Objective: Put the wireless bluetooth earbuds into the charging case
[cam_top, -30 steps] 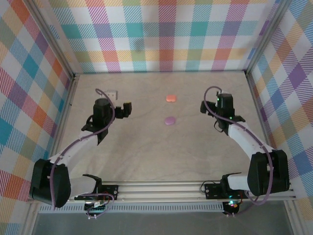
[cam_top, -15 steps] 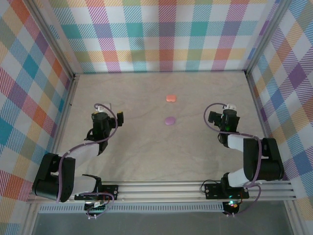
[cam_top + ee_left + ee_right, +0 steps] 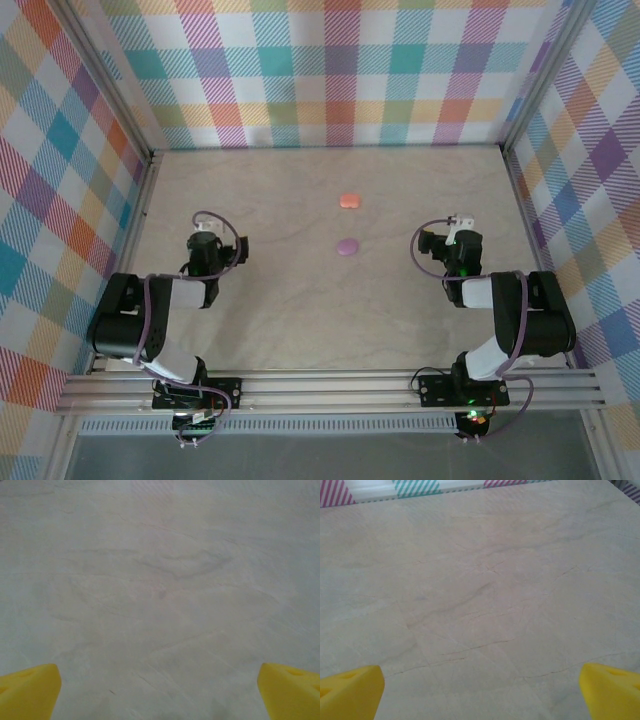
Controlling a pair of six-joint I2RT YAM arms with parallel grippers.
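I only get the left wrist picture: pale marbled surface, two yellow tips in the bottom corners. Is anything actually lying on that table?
Observer: Yes. The top view shows a small purple case lying near the middle of the table.
Operator: Only that one?
Observer: No, an orange-pink case lies farther back, apart from the purple one.
Operator: What is the other arm's claw doing?
Observer: The right gripper is open over bare table, nothing between its fingers.
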